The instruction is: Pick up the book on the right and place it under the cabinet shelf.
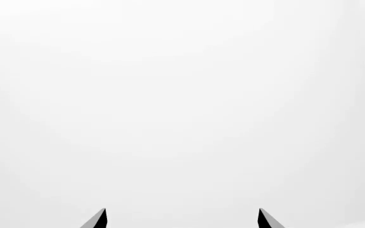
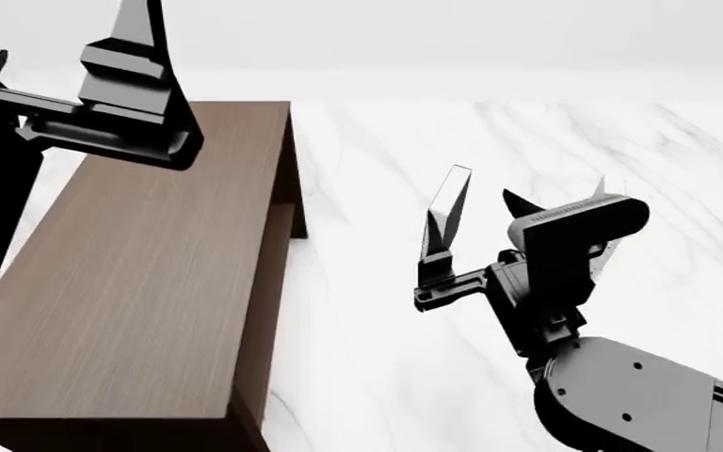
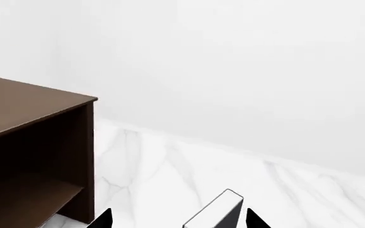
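Right pincer [image 2: 512,202] open, not yet gripping the book [image 2: 447,209], which still lies on the worktop [image 2: 663,151]. Cabinet shelf [image 3: 36,156] opening faces the pincer, well apart. Left pincer [image 1: 182,219] released, parked clear.

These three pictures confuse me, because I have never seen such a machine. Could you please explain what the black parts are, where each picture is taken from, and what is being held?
The black parts are a robot's two arms in a computer simulation. The wide picture comes from a camera on its head, looking down over both arms. The other two come from cameras near each claw.

The right gripper holds nothing yet; the book, thin and white, lies on the white marble table. The right wrist view shows the same book beyond the two finger tips.

The left gripper is raised and holds nothing; its camera sees only blank white. Its fingertips stand apart.

The big brown box is the cabinet shelf, standing on the table. The right wrist view shows its open front and a board inside.
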### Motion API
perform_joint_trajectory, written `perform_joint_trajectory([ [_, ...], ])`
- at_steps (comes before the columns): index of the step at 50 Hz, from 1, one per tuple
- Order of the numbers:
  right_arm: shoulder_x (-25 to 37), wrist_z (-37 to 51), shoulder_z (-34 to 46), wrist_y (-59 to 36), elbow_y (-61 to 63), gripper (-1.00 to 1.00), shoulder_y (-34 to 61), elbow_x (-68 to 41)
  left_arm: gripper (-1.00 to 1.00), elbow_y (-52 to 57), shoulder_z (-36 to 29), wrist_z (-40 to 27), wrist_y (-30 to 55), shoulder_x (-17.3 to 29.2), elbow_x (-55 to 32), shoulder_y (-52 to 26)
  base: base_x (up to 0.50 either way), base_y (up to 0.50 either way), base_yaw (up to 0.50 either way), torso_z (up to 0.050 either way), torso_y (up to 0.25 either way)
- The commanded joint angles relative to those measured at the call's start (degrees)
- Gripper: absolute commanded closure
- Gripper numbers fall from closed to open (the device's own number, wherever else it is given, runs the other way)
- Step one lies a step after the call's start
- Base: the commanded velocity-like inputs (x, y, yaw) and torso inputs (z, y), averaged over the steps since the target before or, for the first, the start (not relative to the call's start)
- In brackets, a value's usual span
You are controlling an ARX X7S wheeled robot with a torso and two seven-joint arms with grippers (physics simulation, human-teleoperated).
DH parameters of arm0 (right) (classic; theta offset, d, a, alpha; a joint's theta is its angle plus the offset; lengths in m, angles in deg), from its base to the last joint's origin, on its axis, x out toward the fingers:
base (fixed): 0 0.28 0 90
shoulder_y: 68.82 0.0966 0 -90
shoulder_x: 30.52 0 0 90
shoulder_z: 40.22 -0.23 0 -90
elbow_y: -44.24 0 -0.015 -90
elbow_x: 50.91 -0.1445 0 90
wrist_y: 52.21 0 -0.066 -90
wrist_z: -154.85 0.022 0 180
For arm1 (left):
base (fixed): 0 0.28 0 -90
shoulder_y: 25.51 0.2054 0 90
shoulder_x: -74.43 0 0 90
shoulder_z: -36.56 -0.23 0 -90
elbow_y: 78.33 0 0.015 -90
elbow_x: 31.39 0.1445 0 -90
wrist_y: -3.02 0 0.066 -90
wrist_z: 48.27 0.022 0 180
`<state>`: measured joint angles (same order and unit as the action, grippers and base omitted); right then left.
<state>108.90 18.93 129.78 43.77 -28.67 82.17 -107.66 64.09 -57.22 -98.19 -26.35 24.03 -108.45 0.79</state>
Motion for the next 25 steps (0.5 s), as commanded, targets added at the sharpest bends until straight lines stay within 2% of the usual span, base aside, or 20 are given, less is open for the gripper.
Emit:
perform_joint_trajectory([
  [1, 3.16, 1.72, -1.41, -2.13, 5.54, -1.00, 3.22, -1.22, -1.00, 0.12, -0.26, -0.76, -0.21, 0.08, -0.61, 0.06, 0.00, 0.00, 0.00, 0.000, 0.109],
  [25, 6.87, 3.08, -5.25, -5.42, 11.28, -1.00, 9.87, -5.20, -1.00, 0.67, -0.57, 0.03, -1.60, 0.25, 0.75, 2.16, 0.00, 0.00, 0.00, 0.000, 0.107],
])
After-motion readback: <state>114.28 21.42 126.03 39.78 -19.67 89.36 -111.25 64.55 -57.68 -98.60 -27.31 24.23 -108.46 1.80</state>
